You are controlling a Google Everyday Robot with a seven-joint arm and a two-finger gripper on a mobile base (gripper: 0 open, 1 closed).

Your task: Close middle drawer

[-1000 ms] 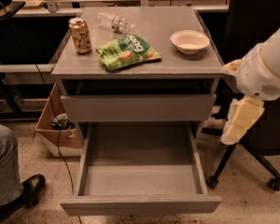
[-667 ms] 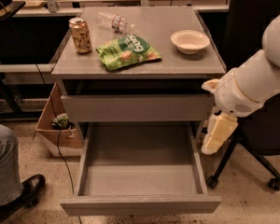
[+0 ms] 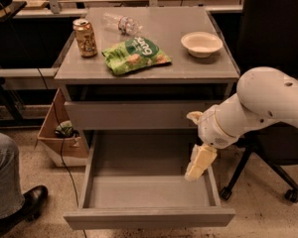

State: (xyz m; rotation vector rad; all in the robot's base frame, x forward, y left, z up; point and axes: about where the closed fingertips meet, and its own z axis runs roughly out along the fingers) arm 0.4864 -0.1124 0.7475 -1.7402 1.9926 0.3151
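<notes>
The middle drawer [image 3: 149,217] is pulled far out at the bottom of the camera view, showing its bare grey tray [image 3: 139,190]. The uppermost drawer's front [image 3: 139,114] sits nearly flush above it. The lowest drawer is hidden. My gripper [image 3: 197,165], cream-coloured on a white arm [image 3: 258,108], hangs pointing down over the right side of the open tray, just inside its right wall.
On the cabinet top [image 3: 198,68] lie a can [image 3: 85,37], a green chip bag [image 3: 135,55], a plastic bottle [image 3: 121,22] and a white bowl [image 3: 201,43]. A cardboard box [image 3: 54,138] and a person's leg [image 3: 5,182] are at left. An office chair base [image 3: 268,175] is at right.
My arm has swung left, from beside the cabinet's right side to over the right part of the open drawer. The drawer has not moved.
</notes>
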